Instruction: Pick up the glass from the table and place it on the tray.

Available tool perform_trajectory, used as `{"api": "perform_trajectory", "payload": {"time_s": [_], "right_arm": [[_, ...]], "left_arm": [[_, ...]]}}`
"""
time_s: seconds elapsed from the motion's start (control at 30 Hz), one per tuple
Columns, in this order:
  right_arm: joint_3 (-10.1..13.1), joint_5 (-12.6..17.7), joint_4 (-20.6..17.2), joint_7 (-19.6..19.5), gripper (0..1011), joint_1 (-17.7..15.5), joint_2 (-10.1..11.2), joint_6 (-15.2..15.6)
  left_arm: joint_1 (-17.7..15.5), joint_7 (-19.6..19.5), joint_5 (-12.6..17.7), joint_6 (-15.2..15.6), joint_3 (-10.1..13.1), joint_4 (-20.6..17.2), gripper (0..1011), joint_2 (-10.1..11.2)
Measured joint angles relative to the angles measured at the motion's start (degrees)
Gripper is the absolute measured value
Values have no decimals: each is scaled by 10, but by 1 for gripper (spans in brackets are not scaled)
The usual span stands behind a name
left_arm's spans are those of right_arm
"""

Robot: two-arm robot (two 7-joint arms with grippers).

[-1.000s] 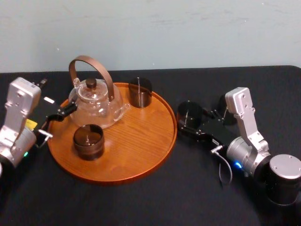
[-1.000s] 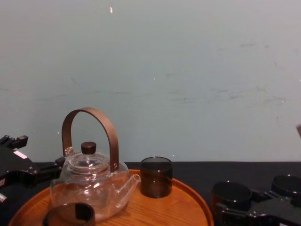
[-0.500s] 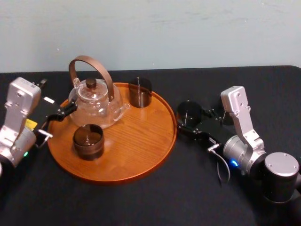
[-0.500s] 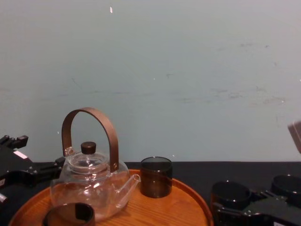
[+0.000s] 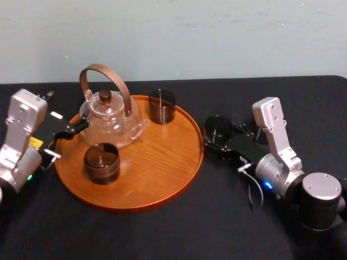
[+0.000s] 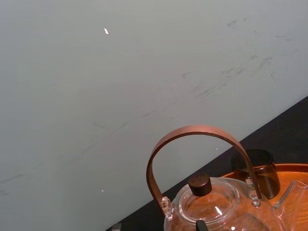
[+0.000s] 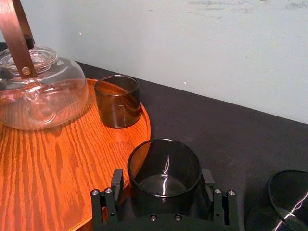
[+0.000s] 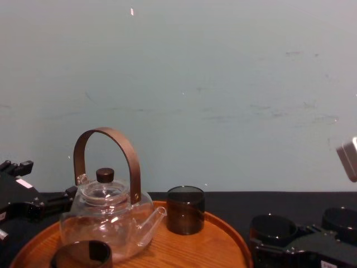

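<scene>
The right gripper (image 7: pixel 163 182) has its jaws open around the dark glass (image 7: pixel 164 163), which stands between them on the tabletop (image 5: pixel 206 227), just beside the tray (image 5: pixel 157 162). The left gripper (image 5: pixel 68 135) is parked by the teapot (image 5: pixel 111 116); it is open and empty.

Tray (image 5: pixel 162 179) left-centre on counter (image 5: pixel 217 227), carrying teapot (image 5: pixel 111 116) back-left, back glass (image 5: pixel 161 105), front glass (image 5: pixel 101 161); third glass (image 5: pixel 217 129) on counter just right of tray.

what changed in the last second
The right arm leaned a little toward the tray, while the right gripper stayed around the glass on the table. The left gripper by the teapot and the two glasses on the tray did not move.
</scene>
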Motion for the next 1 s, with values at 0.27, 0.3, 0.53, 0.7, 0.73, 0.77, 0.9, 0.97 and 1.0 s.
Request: {"api": "perform_trajectory", "payload": {"time_s": [0.27,0.3,0.53,0.7,0.73,0.77,0.9,0.97,1.0], "right_arm": [[5,-3,8,2,1002,5,-5,-1],[5,-3,9,2,1002,6,-5,-2],[8,-3,17,4,1002,10,-10,-3],[8,-3,22,7,1002,14,-13,-10],[8,-3,22,7,1002,14,-13,-10],[8,-3,22,7,1002,14,-13,-10],[8,-3,22,7,1002,14,-13,-10],[8,-3,22,6,1002,14,-13,-10],[8,-3,21,6,985,14,-13,-10]], "left_arm": [[0,0,0,0,0,0,1001,0],[0,0,0,0,0,0,1001,0],[0,0,0,0,0,0,1001,0],[0,0,0,0,0,0,1001,0],[0,0,0,0,0,0,1001,0],[0,0,0,0,0,0,1001,0],[0,0,0,0,0,0,1001,0],[0,0,0,0,0,0,1001,0],[0,0,0,0,0,0,1002,0]]}}
